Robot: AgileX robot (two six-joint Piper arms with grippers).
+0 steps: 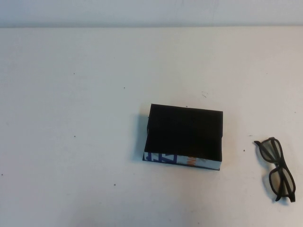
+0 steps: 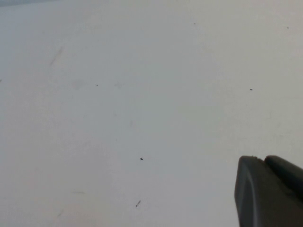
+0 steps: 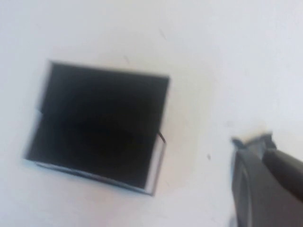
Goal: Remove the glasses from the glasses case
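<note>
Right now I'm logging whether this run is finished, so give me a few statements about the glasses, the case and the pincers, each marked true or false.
1. The glasses lie on the table, outside the case. True.
2. The glasses touch the case. False: bare table separates them, with the glasses toward the robot's right.
3. The case's white printed strip faces the robot. True.
4. The right pincer grips the glasses. False: in the right wrist view it hangs beside the case and holds nothing.
5. The left pincer is over the case. False: the left wrist view shows only bare table below it.
</note>
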